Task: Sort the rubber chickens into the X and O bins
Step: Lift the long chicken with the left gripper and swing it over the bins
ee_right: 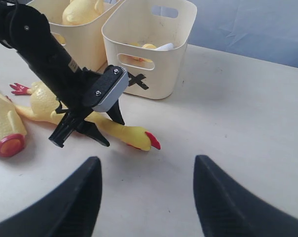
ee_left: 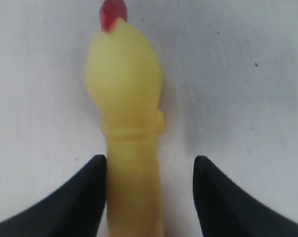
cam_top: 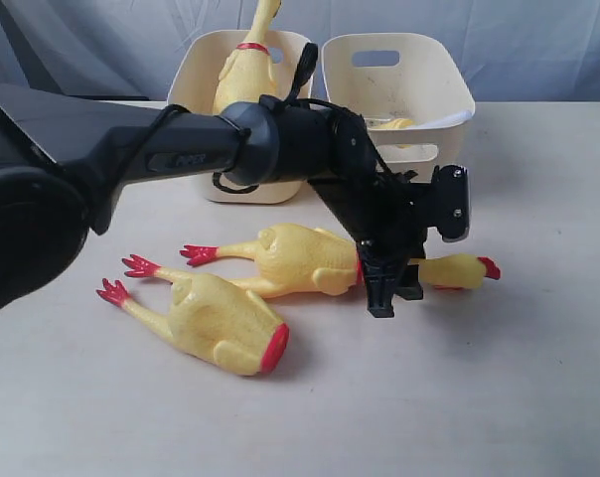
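A whole long-necked rubber chicken lies on the table, its head pointing right. My left gripper is open and straddles its neck; one finger touches the neck and the other stands apart. A headless chicken body lies in front of it. At the back, the X bin holds a small yellow piece. The bin beside it holds an upright chicken; its O mark is partly hidden. My right gripper hangs open over bare table, away from the chicken's head.
The left arm stretches across the table in front of the bins. A grey-blue backdrop stands behind them. The right gripper does not show in the exterior view.
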{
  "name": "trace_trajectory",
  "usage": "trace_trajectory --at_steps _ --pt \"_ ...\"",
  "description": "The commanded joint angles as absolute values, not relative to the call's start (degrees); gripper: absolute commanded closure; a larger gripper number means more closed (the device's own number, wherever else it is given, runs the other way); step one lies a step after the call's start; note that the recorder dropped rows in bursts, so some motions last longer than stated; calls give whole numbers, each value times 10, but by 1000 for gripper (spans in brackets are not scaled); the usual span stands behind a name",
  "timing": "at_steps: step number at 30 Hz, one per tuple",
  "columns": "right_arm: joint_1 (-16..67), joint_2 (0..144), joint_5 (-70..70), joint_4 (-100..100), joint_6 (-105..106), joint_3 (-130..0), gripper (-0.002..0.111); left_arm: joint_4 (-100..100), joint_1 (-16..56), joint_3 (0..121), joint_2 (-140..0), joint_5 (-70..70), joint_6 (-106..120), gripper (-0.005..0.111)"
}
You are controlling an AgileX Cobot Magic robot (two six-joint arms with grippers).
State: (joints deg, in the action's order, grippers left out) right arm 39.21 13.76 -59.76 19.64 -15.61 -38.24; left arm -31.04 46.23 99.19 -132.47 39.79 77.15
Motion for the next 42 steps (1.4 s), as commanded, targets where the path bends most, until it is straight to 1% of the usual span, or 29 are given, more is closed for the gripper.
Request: trace_trajectory --at_steps 1,3,4,7,10,17,25,29,33,37,42 --pt "395 135 -596 196 -151 -380 55 -309 465 990 -1335 393 773 58" --pt "395 135 -596 196 -151 -380 55 -308 465 990 -1333 389 773 67" --pt "395 135 -596 196 -151 -380 55 -303 465 990 -1331 388 773 75" --pt "395 135 -596 196 -150 -380 55 -283 465 990 -1324 391 770 92" --pt "395 135 -596 196 -150 -380 55 -257 465 990 -1318 414 770 106" --pt "395 135 -597 196 -150 -380 55 -168 481 990 -1274 454 714 107" --pt "395 135 -598 196 -150 -380 55 -145 515 990 -1200 450 711 107" --pt "395 135 -598 196 -150 -380 55 -85 536 990 -1166 437 711 107" --pt "395 135 -598 196 -150 -380 55 0 545 990 -1140 406 709 107" --pt "395 135 -598 196 -150 -380 55 66 545 990 -1134 346 709 107" --pt "395 135 -598 195 -150 -380 55 108 542 990 -1134 216 699 107"
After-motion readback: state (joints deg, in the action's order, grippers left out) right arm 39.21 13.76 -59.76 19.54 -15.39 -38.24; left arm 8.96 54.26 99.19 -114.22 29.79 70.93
